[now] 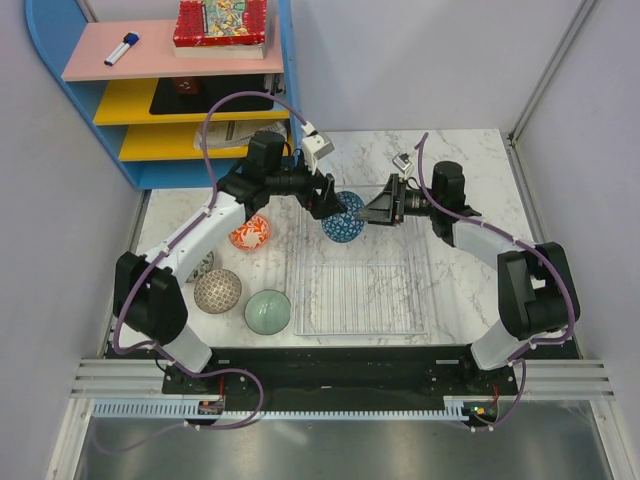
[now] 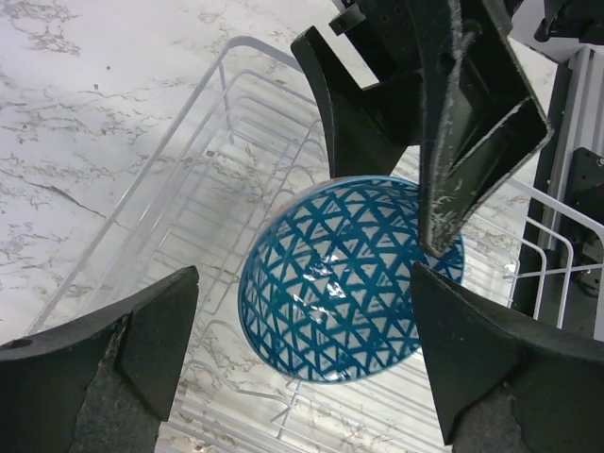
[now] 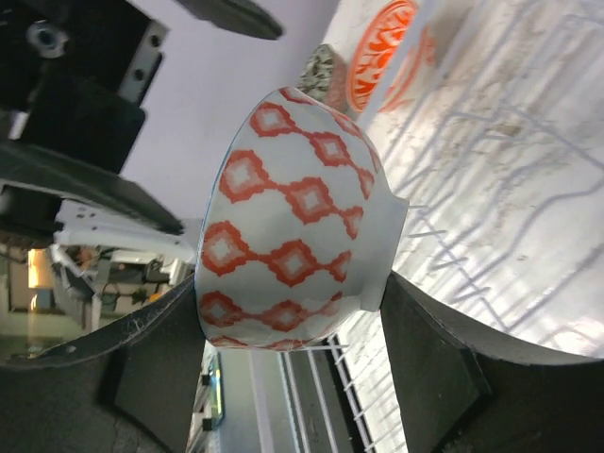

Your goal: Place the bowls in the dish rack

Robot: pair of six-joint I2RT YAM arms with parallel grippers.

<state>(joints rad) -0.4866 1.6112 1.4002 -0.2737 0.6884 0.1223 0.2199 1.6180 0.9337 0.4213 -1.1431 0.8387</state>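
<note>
My right gripper (image 1: pixel 374 212) clamps the round ceramic bowl (image 1: pixel 343 220), blue lattice inside and red diamonds outside; it is held in the air above the far end of the clear plastic dish rack (image 1: pixel 360 300); my left gripper (image 1: pixel 325 203) hangs just beside it, fingers spread wide.

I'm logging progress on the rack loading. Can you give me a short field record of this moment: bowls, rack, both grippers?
above rack: blue-and-red patterned bowl, held in the air over the far end of the dish rack
left gripper: open, fingers flanking that bowl
right gripper: straddles that bowl's wall, holding it
on table: orange-red bowl, brown lattice bowl, pale green bowl, grey speckled bowl (partly hidden)
</note>
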